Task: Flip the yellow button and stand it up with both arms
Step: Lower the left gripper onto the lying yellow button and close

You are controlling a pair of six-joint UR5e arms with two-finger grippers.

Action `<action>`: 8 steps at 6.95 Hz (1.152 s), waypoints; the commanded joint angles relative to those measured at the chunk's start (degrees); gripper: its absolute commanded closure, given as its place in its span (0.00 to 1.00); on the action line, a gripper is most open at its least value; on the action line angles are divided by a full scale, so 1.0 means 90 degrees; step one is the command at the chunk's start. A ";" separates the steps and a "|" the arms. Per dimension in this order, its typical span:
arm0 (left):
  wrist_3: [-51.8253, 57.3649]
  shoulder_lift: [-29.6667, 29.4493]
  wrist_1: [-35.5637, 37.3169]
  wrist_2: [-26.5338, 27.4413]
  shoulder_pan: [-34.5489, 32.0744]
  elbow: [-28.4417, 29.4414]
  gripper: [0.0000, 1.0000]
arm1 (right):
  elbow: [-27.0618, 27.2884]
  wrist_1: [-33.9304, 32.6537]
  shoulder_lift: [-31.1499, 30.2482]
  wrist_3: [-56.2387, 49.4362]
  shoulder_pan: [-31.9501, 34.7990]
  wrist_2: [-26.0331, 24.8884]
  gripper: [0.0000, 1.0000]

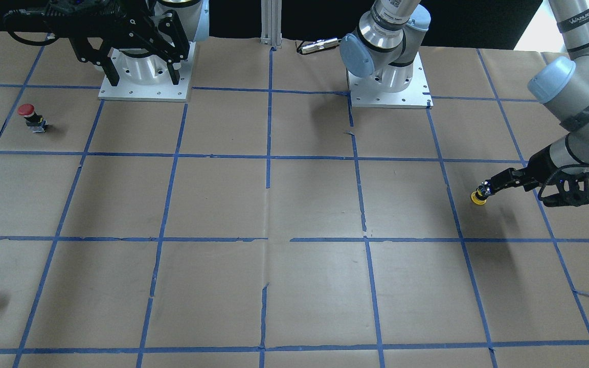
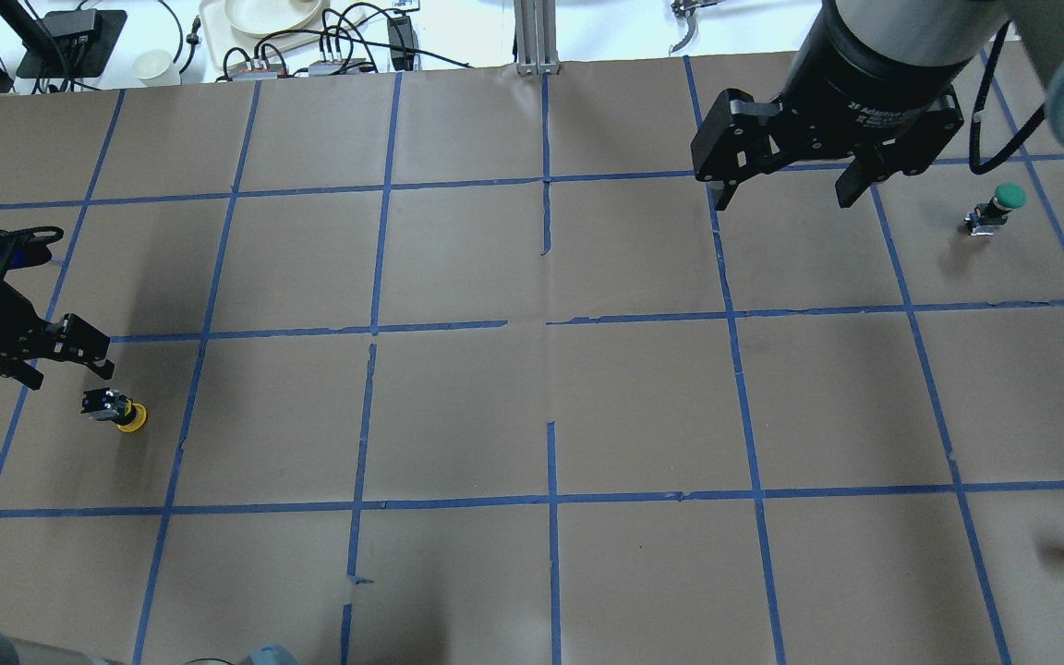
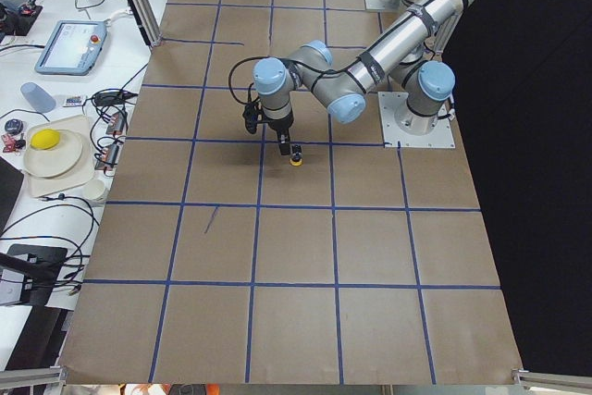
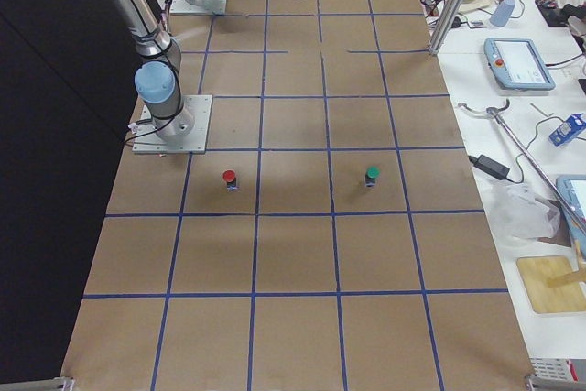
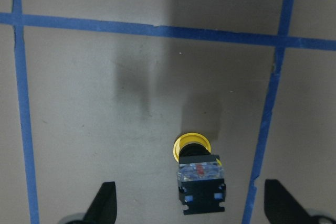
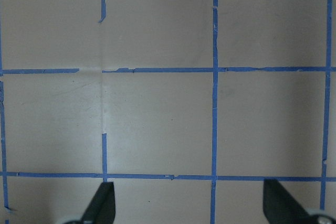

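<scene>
Approach step: the left gripper point(image 2: 68, 368), spread and empty, hovers by the button point(image 2: 116, 412) on the counter's point(image 2: 532, 406) left side, and next must clamp its body.

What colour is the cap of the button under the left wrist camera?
Yellow. That button shows best in the left wrist-mounted view.

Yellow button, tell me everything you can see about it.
The yellow button has a round yellow mushroom cap, a black cylindrical body, a clear-silver block with a red spot inside, and a black end with blue dots. It seems to stand upside down, cap on the brown paper table, inside one blue-taped square. The open left gripper hovers over it, fingers either side, not touching.
</scene>
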 commanded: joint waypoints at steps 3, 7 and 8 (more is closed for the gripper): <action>-0.0092 -0.0064 0.0219 0.0022 0.0012 -0.0315 0.18 | 0.0003 -0.0018 0.0039 0.0004 0.0003 0.0033 0.00; -0.0072 -0.0054 -0.0053 0.0265 0.0012 -0.0266 0.87 | 0.0003 -0.0018 0.0029 0.0042 0.0003 0.0042 0.00; -0.0120 0.0004 -0.0238 0.0295 0.0012 -0.0246 0.97 | 0.0003 -0.0018 0.0039 0.0042 0.0003 0.0043 0.00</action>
